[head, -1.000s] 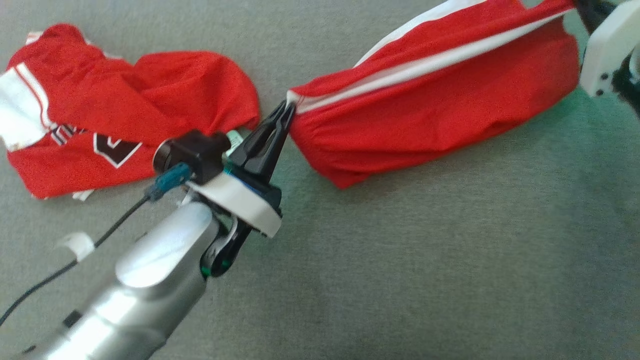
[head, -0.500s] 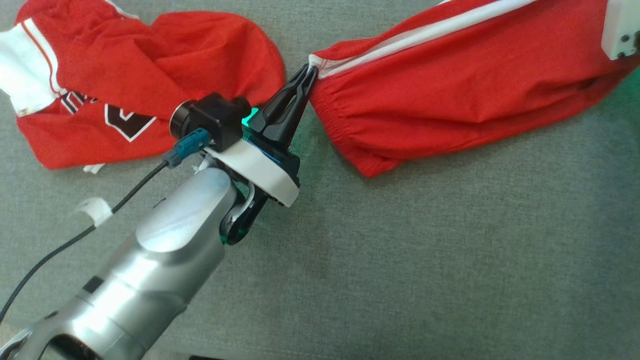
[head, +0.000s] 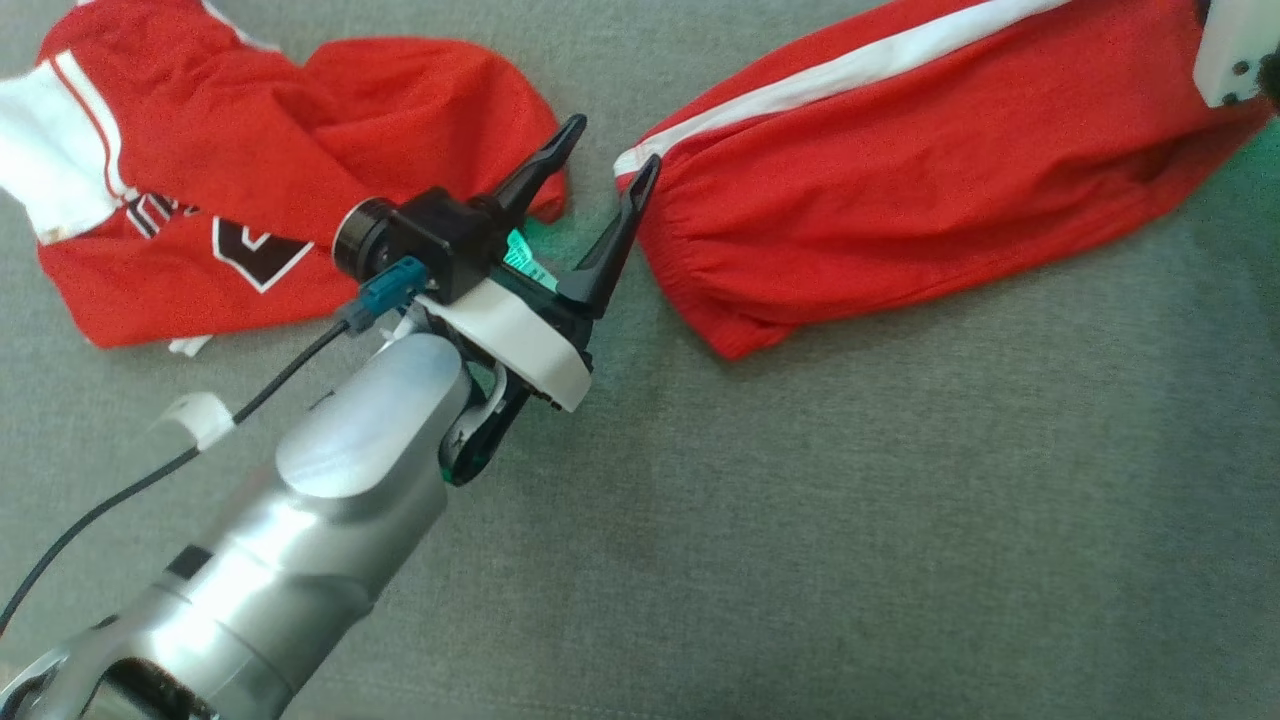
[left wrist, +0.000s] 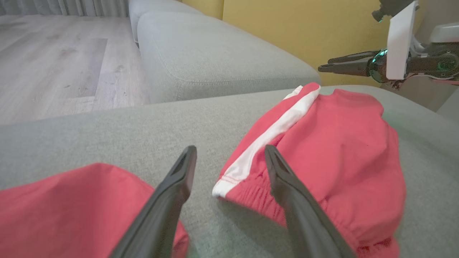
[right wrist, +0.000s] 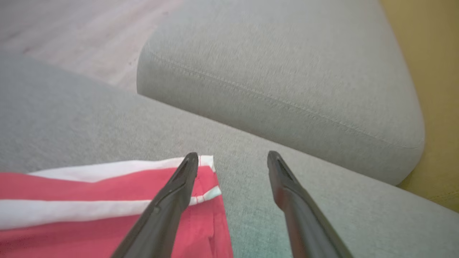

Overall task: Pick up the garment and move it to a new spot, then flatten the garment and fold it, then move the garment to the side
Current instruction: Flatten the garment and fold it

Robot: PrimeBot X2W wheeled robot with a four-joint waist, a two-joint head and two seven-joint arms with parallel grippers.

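the red shorts [head: 900, 170] are lying stretched across the grey sofa seat [head: 800, 520], running in the head view from the centre out toward 2 o'clock, with their white stripe [head: 850, 70] along the far edge and the gathered waistband [left wrist: 251, 186] at the near end. the left hand [head: 612, 145] is hovering at that waistband end with its fingers spread wide and nothing between them; in the left wrist view the striped corner is lying on the seat below the gap, and whether the 3 o'clock finger is brushing the cloth cannot be told. the right hand [right wrist: 233, 156] is sitting at the opposite end, also released and grasping nothing, its 9 o'clock finger passing over the hem corner while the other is hanging over bare seat, with a grey cushion [right wrist: 287, 82] beyond at 12 o'clock. a red jersey [head: 250, 180] with white panels is lying crumpled at 10 o'clock in the head view, just beside the left hand and apart from the shorts. judging by this, the picking up and moving is looking done, with the shorts set down and let go. the cloth is puffing up and creasing along the middle, so flattening is looking only partly done, and the folding and the move to the side are looking not yet begun
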